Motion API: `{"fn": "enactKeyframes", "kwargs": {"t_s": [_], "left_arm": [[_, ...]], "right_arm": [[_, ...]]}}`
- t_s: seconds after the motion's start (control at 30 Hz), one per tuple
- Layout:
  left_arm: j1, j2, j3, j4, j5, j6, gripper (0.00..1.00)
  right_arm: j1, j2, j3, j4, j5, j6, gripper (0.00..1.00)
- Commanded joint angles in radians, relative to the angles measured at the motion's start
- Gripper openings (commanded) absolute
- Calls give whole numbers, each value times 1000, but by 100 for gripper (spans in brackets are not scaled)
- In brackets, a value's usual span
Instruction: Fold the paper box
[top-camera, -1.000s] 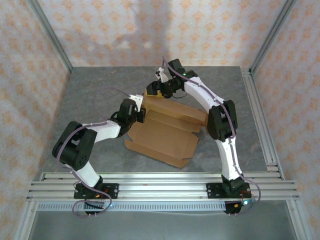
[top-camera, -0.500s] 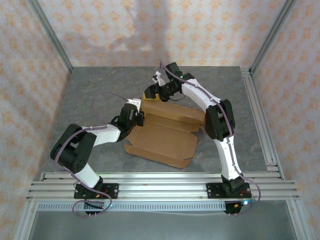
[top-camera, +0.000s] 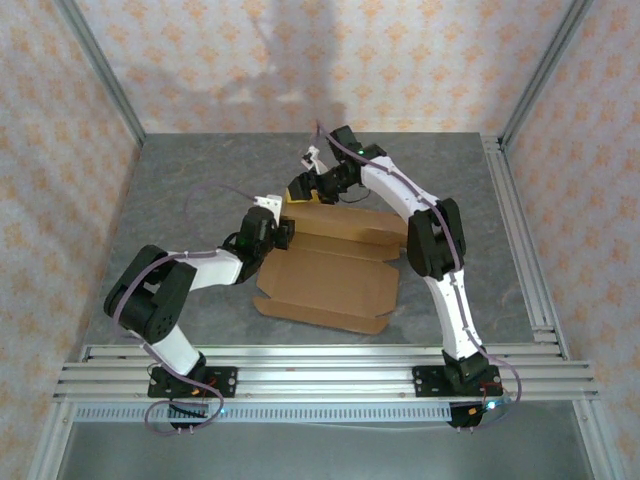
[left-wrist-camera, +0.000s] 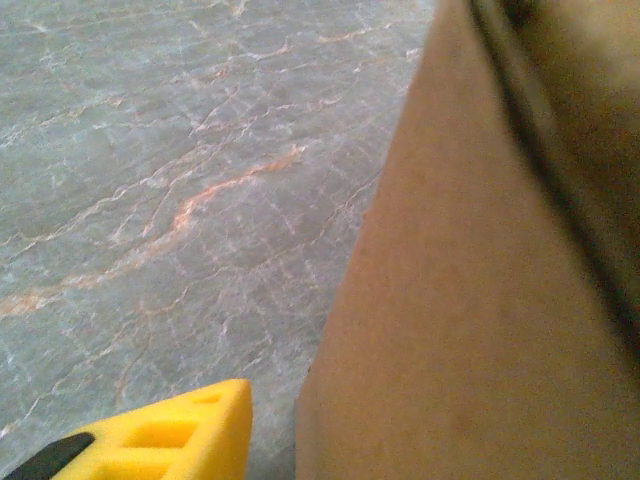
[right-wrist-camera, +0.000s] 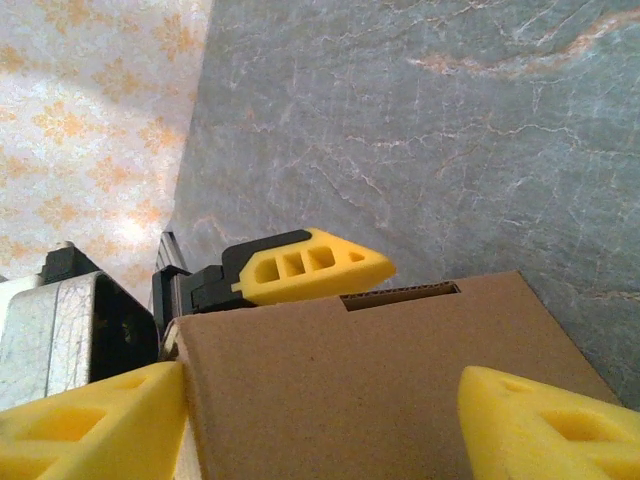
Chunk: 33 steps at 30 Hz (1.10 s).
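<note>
1. The plain brown die-cut cardboard paper box (top-camera: 330, 285) lay opened out, not yet folded into shape, about the middle of the grey marbled table (top-camera: 190, 200).
2. Its broad near panel rested flat on the table, with small flaps and notches along its edges.
3. Its far strip was creased and tilted up off the table.
4. Up close, that raised cardboard had a narrow slot in its top edge.

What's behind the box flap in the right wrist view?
Behind the paper box flap, a yellow finger, probably the left arm's, shows above its top edge, with gray table beyond. The flap covers that finger's lower part.
</note>
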Motion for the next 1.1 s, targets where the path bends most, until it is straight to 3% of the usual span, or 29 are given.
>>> {"fn": "enactKeyframes", "kwargs": {"t_s": [0.0, 0.1, 0.2, 0.37, 0.53, 0.73, 1.07], "left_arm": [[8, 50, 31, 16, 19, 25, 28], [9, 49, 28, 7, 16, 27, 8], [9, 37, 22, -12, 9, 34, 0], [12, 16, 11, -21, -6, 36, 0], [43, -3, 0, 5, 28, -15, 0], [124, -25, -14, 38, 111, -139, 0], [267, -16, 1, 124, 215, -428, 0]], "right_arm": [[7, 35, 9, -75, 17, -30, 70], [5, 30, 9, -75, 24, -23, 70], [5, 21, 7, -61, 36, -6, 70], [5, -21, 5, -6, 92, 52, 73], [-19, -144, -80, 155, 256, 194, 85], [-101, -376, -323, 411, 445, 365, 89], [-250, -751, -696, 658, 586, 397, 88]]}}
